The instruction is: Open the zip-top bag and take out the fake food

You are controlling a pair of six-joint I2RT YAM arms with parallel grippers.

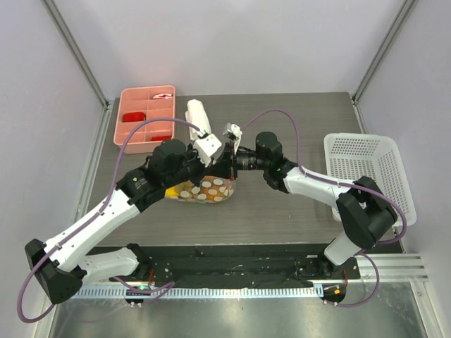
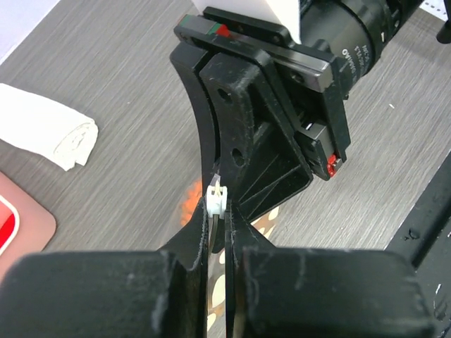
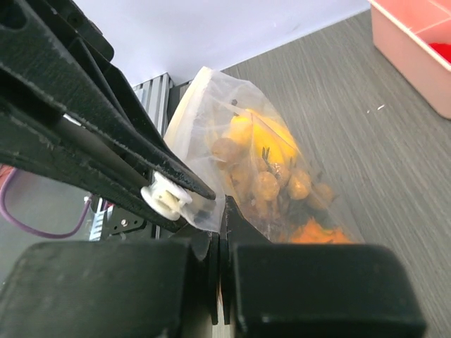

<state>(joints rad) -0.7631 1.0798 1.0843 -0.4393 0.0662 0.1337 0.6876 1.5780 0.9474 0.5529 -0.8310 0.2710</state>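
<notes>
The clear zip-top bag hangs above the grey table between the two arms, and the fake food shows through the plastic. In the right wrist view I see a yellow pear-like fruit, brown balls and an orange piece inside it. My left gripper is shut on the bag's white slider. That slider also appears between the left fingers in the right wrist view. My right gripper is shut on the bag's edge right beside the slider. From above, the two grippers meet at the bag's right end.
A pink compartment tray with red pieces sits at the back left. A rolled white towel lies next to it. A white basket stands at the right edge of the table.
</notes>
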